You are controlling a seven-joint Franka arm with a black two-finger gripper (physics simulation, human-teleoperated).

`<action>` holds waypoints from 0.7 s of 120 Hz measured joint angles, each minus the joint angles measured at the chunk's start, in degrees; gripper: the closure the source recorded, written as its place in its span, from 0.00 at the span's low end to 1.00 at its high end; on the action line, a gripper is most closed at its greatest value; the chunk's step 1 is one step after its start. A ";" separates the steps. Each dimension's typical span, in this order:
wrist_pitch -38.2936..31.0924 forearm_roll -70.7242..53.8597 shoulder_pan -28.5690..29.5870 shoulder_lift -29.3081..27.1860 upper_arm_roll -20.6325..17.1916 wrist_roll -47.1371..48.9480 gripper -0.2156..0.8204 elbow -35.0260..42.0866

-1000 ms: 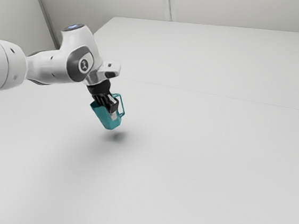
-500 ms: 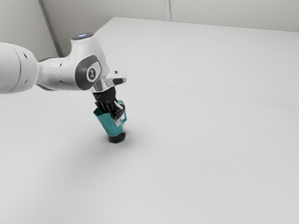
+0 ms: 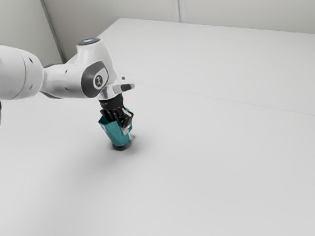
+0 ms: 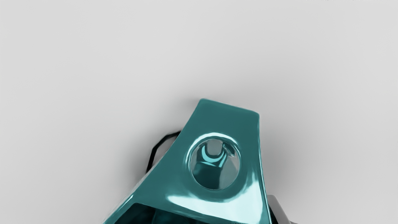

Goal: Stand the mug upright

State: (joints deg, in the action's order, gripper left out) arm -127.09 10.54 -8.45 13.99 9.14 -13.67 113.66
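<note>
The teal mug is held in the pincer, its walls gripped between the fingers. It is tilted, its mouth angled up toward the exterior view's left and its base low at the table; whether the table is touched cannot be told.

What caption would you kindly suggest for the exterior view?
A Franka gripper holds a teal mug tilted, its base toward the white table.
</note>
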 joint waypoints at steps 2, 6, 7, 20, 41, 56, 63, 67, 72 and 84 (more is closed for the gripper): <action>-0.01 0.05 0.00 0.00 0.00 0.04 0.91 0.00; -0.04 0.15 0.00 -0.02 0.00 0.10 0.90 0.00; -0.04 0.17 0.00 -0.03 0.00 0.12 0.90 0.00; -0.08 0.33 0.00 -0.27 0.00 0.31 0.86 -0.05; -0.11 0.39 -0.04 -1.06 0.00 0.55 0.80 -0.41; -0.02 -0.12 -0.14 -2.72 0.07 0.67 0.77 -0.67; 0.08 -0.77 -0.18 -3.63 0.08 0.71 0.76 -0.94; 0.15 -1.19 -0.18 -4.16 0.08 0.74 0.76 -1.16; 0.25 -1.94 -0.18 -4.90 0.09 0.77 0.75 -1.51; 0.46 -3.92 -0.05 -7.16 0.09 0.81 0.73 -1.81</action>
State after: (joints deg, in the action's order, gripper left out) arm -126.63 6.62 -8.49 6.82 9.23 -12.86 111.86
